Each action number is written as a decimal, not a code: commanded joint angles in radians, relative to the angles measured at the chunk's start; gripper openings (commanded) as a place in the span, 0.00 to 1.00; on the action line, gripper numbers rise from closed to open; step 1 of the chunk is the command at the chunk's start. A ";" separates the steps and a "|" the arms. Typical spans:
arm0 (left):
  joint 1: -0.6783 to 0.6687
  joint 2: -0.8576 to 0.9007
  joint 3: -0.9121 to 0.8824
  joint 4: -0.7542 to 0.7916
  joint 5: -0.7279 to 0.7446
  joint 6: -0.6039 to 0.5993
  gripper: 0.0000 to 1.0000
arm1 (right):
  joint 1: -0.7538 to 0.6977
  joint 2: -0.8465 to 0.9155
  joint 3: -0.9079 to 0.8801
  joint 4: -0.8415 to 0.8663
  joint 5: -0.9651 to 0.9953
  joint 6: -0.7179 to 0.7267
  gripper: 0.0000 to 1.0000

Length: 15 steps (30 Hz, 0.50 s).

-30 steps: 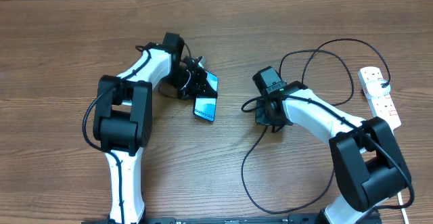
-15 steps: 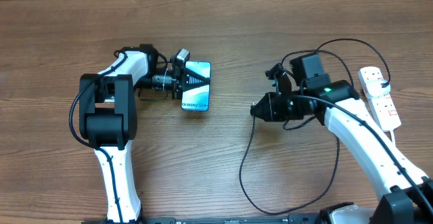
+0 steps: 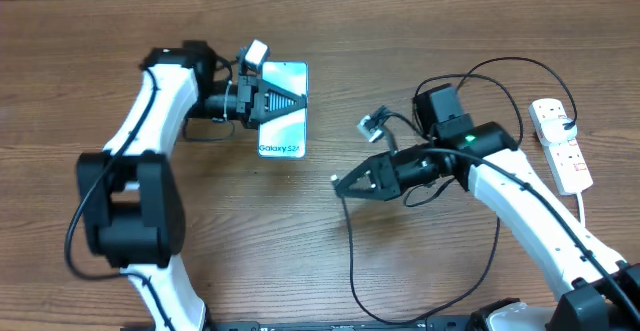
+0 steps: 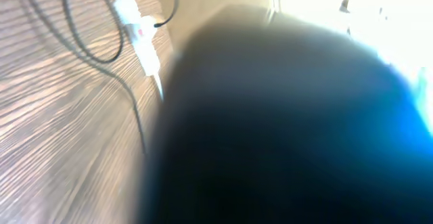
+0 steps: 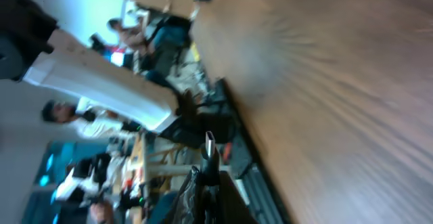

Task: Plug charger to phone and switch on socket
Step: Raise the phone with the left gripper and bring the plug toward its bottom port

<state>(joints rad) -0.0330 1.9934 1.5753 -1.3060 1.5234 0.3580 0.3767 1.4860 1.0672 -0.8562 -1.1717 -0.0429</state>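
The charger (image 3: 349, 241) tip goes to the phone (image 3: 285, 131)
At upper centre the left jaws grip the phone; the right jaws pinch the charger end: align squarely, push gently.

A blurred dark shape (image 4: 284, 116) hides much beside the socket (image 4: 139, 38).

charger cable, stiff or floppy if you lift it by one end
Probably floppy: the charger cable lies in loose loops on the table, trailing from the right end effector. Likely light, being so thin; it should drag and swing, not hold shape.
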 commanded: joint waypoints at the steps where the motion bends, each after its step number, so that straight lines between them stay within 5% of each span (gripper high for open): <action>1: 0.018 -0.082 0.005 -0.002 0.056 -0.054 0.04 | 0.055 -0.005 -0.001 0.031 -0.114 0.083 0.04; 15: 0.021 -0.109 0.005 0.059 0.056 -0.351 0.04 | 0.211 -0.031 -0.001 0.552 0.018 0.672 0.04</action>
<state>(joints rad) -0.0189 1.9198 1.5749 -1.2621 1.5345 0.0837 0.5457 1.4837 1.0611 -0.3691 -1.2217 0.4522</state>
